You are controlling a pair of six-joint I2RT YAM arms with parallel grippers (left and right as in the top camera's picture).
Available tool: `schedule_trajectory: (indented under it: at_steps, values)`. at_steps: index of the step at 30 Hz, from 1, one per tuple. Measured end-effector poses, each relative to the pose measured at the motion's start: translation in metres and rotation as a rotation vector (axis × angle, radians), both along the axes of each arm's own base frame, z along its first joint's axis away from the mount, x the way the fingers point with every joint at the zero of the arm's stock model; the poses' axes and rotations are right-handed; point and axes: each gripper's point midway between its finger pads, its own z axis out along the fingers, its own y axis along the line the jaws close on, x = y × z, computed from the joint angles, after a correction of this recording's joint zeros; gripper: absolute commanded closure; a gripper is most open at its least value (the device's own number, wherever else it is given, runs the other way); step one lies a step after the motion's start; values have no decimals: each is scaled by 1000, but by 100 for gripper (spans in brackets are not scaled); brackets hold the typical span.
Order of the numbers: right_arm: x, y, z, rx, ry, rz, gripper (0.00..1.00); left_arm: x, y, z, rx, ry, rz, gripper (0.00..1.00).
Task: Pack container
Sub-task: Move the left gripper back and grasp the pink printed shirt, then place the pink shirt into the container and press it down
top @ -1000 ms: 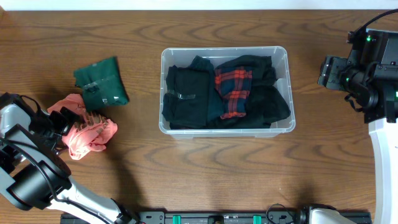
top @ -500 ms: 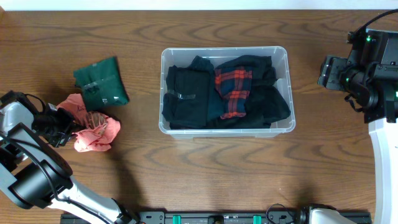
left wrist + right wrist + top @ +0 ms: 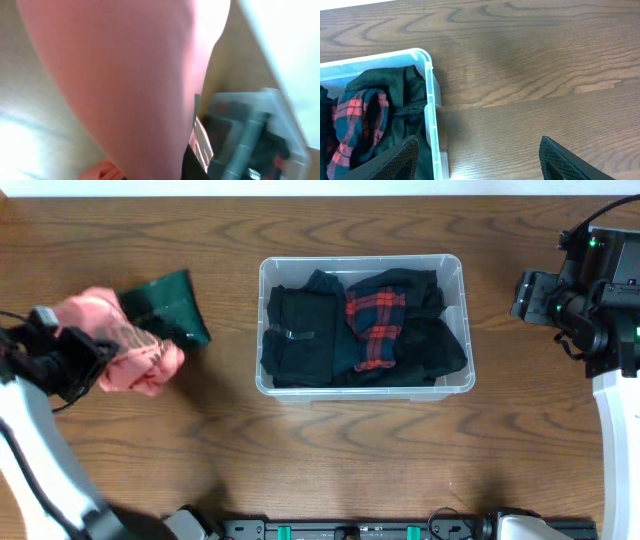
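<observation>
The container point(image 3: 455, 320), a clear plastic bin, stands mid-table holding dark clothes and a red plaid garment point(image 3: 375, 320). At the far left my left gripper point(image 3: 92, 360) is shut on a bunched pink garment point(image 3: 125, 352), which is lifted off the table. That pink garment point(image 3: 125, 75) fills the left wrist view and hides the fingers; the container point(image 3: 250, 135) shows past it, blurred. A folded green garment point(image 3: 170, 302) lies just behind the pink one. My right gripper point(image 3: 485, 167) is open, hanging over bare wood beside the container's right rim point(image 3: 429, 95).
The wood table runs to a pale wall edge at the back. A black rail point(image 3: 350, 530) lies along the front edge. The right arm's forearm is at the right edge.
My left gripper has shut on the pink garment and raised it from the table, carrying it back so that it overlaps the green garment. The right arm has not moved.
</observation>
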Motion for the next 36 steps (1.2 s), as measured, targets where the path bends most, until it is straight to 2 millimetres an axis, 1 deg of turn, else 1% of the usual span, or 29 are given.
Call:
schedule_trajectory:
  at_steps: [2,4,8,9,11,12,13,15,16,18,19,21,24,25,27,30,31,32,33,34,36]
  values:
    - [0,0,0,0,0,0,25,-1,-23,30,29,-85,-36,94]
    - [0,0,0,0,0,0,25,-1,-54,54,43,-160,-101,94]
    - [0,0,0,0,0,0,25,3,-132,91,43,-300,-304,94]
    - [0,0,0,0,0,0,25,3,-147,97,37,-322,-347,94]
    - [0,0,0,0,0,0,25,4,-191,105,29,-364,-465,94]
    - [0,0,0,0,0,0,25,5,-208,108,22,-379,-513,94]
    - [0,0,0,0,0,0,25,5,-230,108,18,-391,-573,94]
    - [0,0,0,0,0,0,25,7,-268,106,12,-410,-672,94]
    - [0,0,0,0,0,0,25,9,-289,103,9,-413,-720,94]
    - [0,0,0,0,1,0,25,13,-322,92,9,-404,-786,94]
    - [0,0,0,0,1,0,25,14,-338,82,7,-385,-811,94]
    - [0,0,0,0,1,0,25,18,-364,59,11,-330,-839,94]
    - [0,0,0,0,1,0,25,23,-386,21,39,-234,-842,94]
    - [0,0,0,0,2,0,25,25,-392,4,54,-189,-838,94]
    - [0,0,0,0,1,0,25,29,-399,-22,76,-126,-829,94]
    - [0,0,0,0,1,0,25,38,-406,-54,97,-62,-813,93]
    - [0,0,0,0,1,0,25,40,-406,-64,105,-43,-808,78]
    - [0,0,0,0,2,0,25,43,-406,-74,114,-24,-805,54]
    - [0,0,0,0,2,0,25,43,-406,-81,120,-7,-802,40]
    - [0,0,0,0,2,0,25,44,-404,-89,125,16,-797,28]
    - [0,0,0,0,2,0,25,41,-402,-97,133,45,-799,14]
